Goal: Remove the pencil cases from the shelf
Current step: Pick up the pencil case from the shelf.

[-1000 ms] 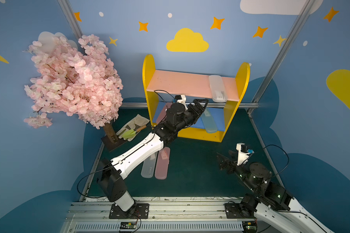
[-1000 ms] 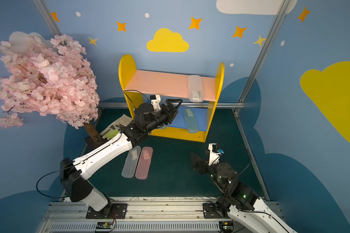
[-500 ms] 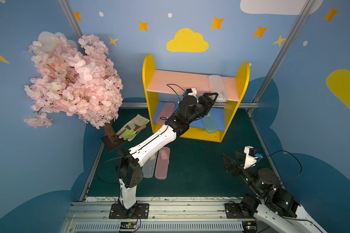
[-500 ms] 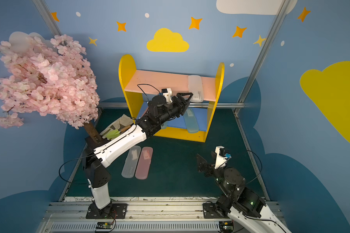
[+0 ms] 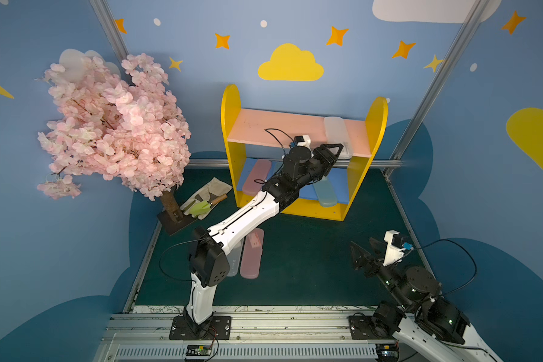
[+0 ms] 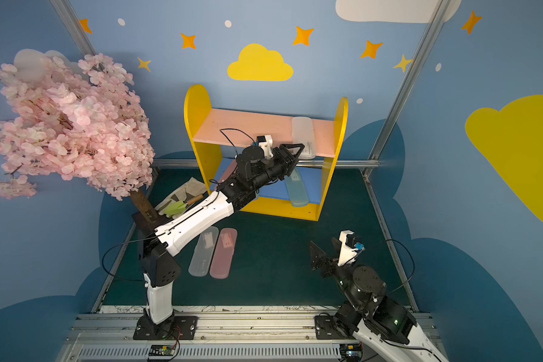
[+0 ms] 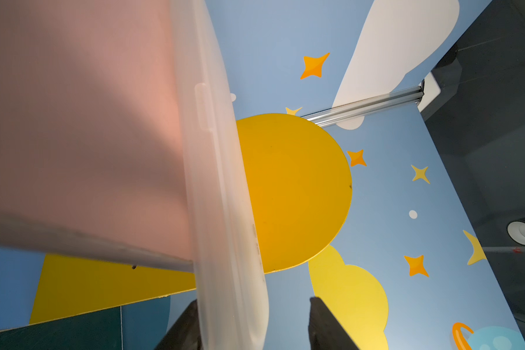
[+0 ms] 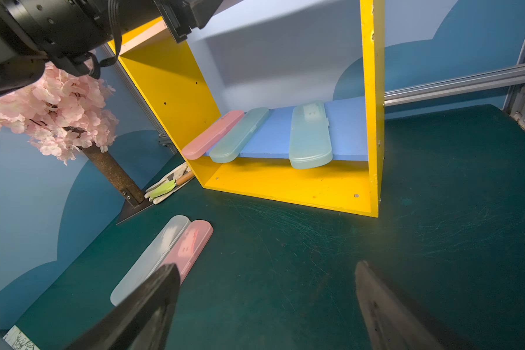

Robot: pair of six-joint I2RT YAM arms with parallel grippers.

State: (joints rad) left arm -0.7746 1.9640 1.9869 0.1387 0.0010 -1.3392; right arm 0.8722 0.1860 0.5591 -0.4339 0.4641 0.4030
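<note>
Since the frosted white case [image 5: 334, 131] lies on the upper pink board [image 5: 279, 125] of the shelf [image 5: 229, 125] with its near end hanging past the front edge, the left gripper [image 5: 339, 149] is set at that overhang, likely the easiest place to bite. Left wrist view: case end sits between the jaws, one finger [image 7: 185, 327] against it, a gap at the far finger, so jaws straddle it, not clamped. Judged step: grasp, then pull it off the front. Three cases are on the lower blue board [image 8: 270, 142], all poking over its front edge: a pink case [image 8: 212, 135] and two pale blue cases [image 8: 309, 136]. Two are already down on the green mat [image 5: 311, 250], side by side: a frosted one [image 6: 203, 255] and a pink one [image 6: 223, 257]. The right gripper [image 8: 265, 265] hangs over the mat with jaws wide, empty, well apart from the shelf. In the way: the yellow side panel [image 7: 294, 188] just beside the target case, and the left arm crossing the front of the lower tier. The glove with trowel [image 5: 207, 200] and blossom tree [image 5: 113, 122] stand off to the side, no obstruction.
</note>
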